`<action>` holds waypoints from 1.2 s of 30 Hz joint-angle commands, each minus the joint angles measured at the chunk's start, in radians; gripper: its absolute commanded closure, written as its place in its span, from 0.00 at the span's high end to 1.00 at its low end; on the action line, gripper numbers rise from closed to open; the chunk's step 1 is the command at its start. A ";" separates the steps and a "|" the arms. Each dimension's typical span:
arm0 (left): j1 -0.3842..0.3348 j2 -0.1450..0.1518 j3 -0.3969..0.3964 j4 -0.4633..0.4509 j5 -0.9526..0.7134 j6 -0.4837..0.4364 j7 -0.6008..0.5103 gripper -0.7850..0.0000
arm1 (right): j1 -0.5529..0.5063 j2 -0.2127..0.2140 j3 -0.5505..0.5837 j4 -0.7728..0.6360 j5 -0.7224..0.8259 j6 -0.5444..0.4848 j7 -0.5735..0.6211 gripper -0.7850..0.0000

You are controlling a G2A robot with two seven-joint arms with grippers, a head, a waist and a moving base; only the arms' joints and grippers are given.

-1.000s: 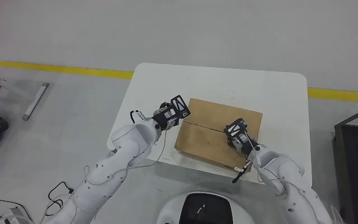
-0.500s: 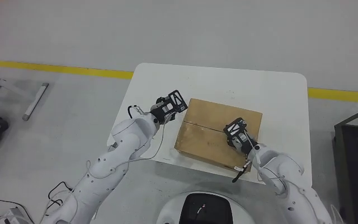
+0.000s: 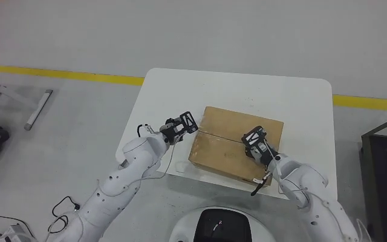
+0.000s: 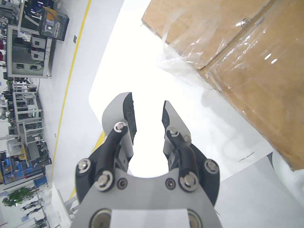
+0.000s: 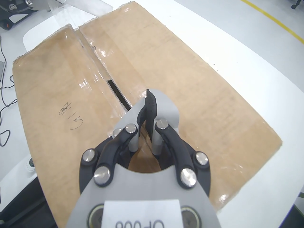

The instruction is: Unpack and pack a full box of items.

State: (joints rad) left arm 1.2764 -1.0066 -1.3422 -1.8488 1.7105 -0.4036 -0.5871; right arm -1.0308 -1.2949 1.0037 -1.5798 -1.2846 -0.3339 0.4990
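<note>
The cardboard box (image 3: 236,142) lies shut in the middle of the white tabletop (image 3: 242,85). Its long axis goes from the left arm's side to the right arm's side, and the taped seam (image 5: 93,53) runs along this axis. The left gripper (image 4: 147,106) is just beside the box's end on its own side, off the cardboard; its jaws are apart and nothing is between them. At that same end a loose strip of clear tape (image 4: 177,56) stands away from the box's edge. It lies ahead of the left jaws and a little to one side, and I cannot tell if it touches a finger. The right gripper (image 5: 147,100) is on top of the box toward the opposite end, jaws together, tips down at the seam beside a dark slit (image 5: 118,94). I judge the step in hand is freeing the tape so the flaps can open. The left arm is the nearer one to the loose strip, and a pull would need to follow the seam's line.
</note>
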 commanded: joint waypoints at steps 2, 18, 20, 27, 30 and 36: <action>-0.030 -0.006 0.028 0.033 0.005 0.004 0.012 0.36 | 0.000 -0.001 -0.001 -0.001 -0.001 -0.001 0.001 0.00; -0.155 -0.030 0.087 0.053 -0.019 -0.017 0.045 0.43 | -0.005 -0.003 0.012 -0.018 0.005 0.018 -0.004 0.00; -0.152 -0.031 0.085 0.034 -0.031 -0.027 0.044 0.43 | -0.009 -0.003 0.019 -0.029 0.009 0.025 -0.004 0.00; -0.134 -0.032 0.069 -0.011 -0.061 -0.046 0.025 0.47 | -0.020 0.000 0.059 -0.077 0.056 0.040 0.009 0.00; -0.123 -0.031 0.049 -0.032 -0.080 -0.048 0.011 0.47 | -0.030 0.003 0.088 -0.105 0.089 0.046 0.024 0.00; -0.088 -0.027 -0.035 -0.087 -0.228 -0.073 -0.080 1.00 | -0.042 0.011 0.141 -0.155 0.118 0.040 0.041 0.00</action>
State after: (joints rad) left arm 1.1813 -1.0350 -1.3578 -1.9227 1.5261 -0.4681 -0.6392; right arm -1.0713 -1.2851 1.1370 -1.7286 -1.1698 -0.2931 0.5381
